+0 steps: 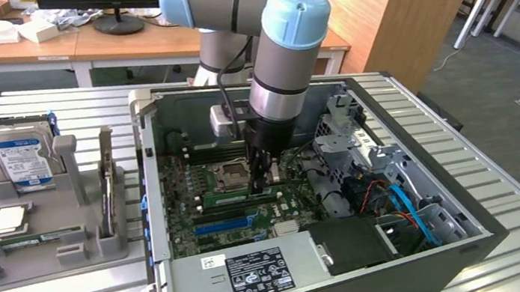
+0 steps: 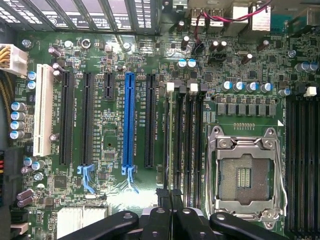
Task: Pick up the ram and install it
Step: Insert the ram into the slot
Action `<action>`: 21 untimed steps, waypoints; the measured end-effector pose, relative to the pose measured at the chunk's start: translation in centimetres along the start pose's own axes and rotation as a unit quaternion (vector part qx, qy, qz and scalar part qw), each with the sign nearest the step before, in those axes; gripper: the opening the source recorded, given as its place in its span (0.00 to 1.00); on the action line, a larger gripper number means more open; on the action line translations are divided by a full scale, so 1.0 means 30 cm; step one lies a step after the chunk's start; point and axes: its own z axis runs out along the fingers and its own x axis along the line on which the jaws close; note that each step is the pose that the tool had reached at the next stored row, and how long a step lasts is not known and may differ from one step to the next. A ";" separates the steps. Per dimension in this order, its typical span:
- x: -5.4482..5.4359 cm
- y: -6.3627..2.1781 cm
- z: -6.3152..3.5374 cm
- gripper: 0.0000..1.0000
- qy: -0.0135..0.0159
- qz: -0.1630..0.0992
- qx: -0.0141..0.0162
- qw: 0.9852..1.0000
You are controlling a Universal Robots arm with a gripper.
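Clock directions are read on the exterior view, centred on the gripper, with 12 o'clock away from the camera. The gripper (image 1: pixel 262 181) hangs vertically from the arm (image 1: pixel 279 60) inside the open case (image 1: pixel 154 205), low over the motherboard (image 1: pixel 248 212). In the wrist view its fingers (image 2: pixel 161 212) stand narrow, almost together, and are judged to be pinched on the top edge of the ram (image 1: pixel 231 195). The ram is the green stick that runs across the board from the fingertips toward 9 o'clock. It is carried on edge because the memory slots (image 2: pixel 187 145) accept a stick only from directly above. The fingers line up with the slot of that bank farthest from the CPU socket (image 2: pixel 245 175). Whether the stick is seated or just above the slot cannot be told. The socket lies just beside the gripper at 11 o'clock, with its frame near the working slot. The blue slot (image 1: pixel 222 226) lies near at 7 o'clock, clear of the fingers. Loose cables (image 1: pixel 403 202) at 4 o'clock stay apart from the memory bank. The power supply (image 1: pixel 256 271) closes the case at 6 o'clock. Outside the case, well apart at 9 o'clock, the tray (image 1: pixel 43 257) holds a thin board on edge (image 1: pixel 106 189). A hard drive (image 1: pixel 18 157) stands upright in the tray at 10 o'clock. A wooden desk (image 1: pixel 373 10) stands far off at 1 o'clock.
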 end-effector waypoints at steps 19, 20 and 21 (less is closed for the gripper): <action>0.001 0.001 0.024 0.11 0.000 -0.002 0.003 1.000; 0.001 0.001 0.024 0.11 0.000 -0.002 0.003 1.000; 0.001 0.001 0.024 0.11 0.000 -0.002 0.003 1.000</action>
